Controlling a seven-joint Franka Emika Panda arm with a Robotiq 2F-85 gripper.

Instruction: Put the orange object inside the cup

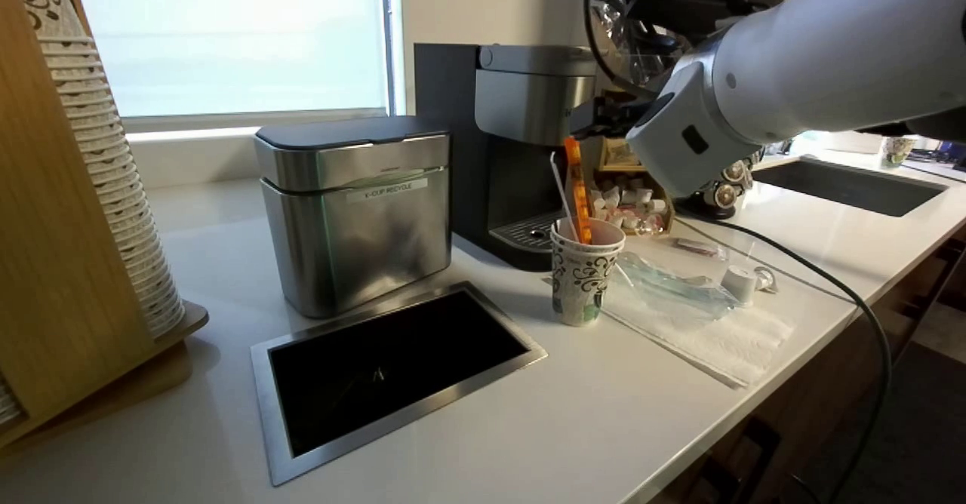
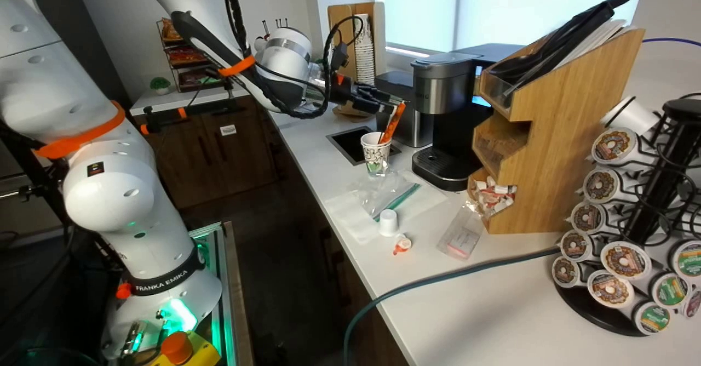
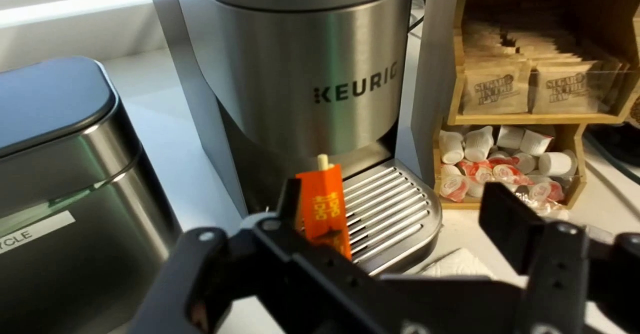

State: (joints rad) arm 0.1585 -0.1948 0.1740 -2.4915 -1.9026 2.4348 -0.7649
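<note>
Spread well apart in the wrist view, the two fingers of the claw (image 3: 397,209) are held at the upper end of the orange object (image 1: 579,191); whether contact is made with the finger at left cannot be told. In the cup (image 1: 581,285) the lower end of the orange object is contained, while its tilted upper part is raised above the rim. Pale stick ends and yellow lettering are shown on it in the wrist view. A thin white stirrer (image 1: 562,187) is also contained in the cup, leaned to the left in an exterior view. By the white counter (image 1: 498,444) the cup is borne upright, and its sides are printed with dark scrolls. Just right of the cup there, a paper napkin (image 1: 702,345) is spread, partly covered by a clear plastic bag (image 1: 672,285), beside which a small white tub (image 1: 739,284) is placed. On the far side of the cup a coffee machine (image 1: 528,104) is stationed; to its left a steel canister (image 1: 392,225) is set, with a framed opening (image 1: 415,411) sunk in the counter on its near side. Farther left, a stack of patterned cups (image 1: 117,195) is housed in a wooden holder (image 1: 68,300).
</note>
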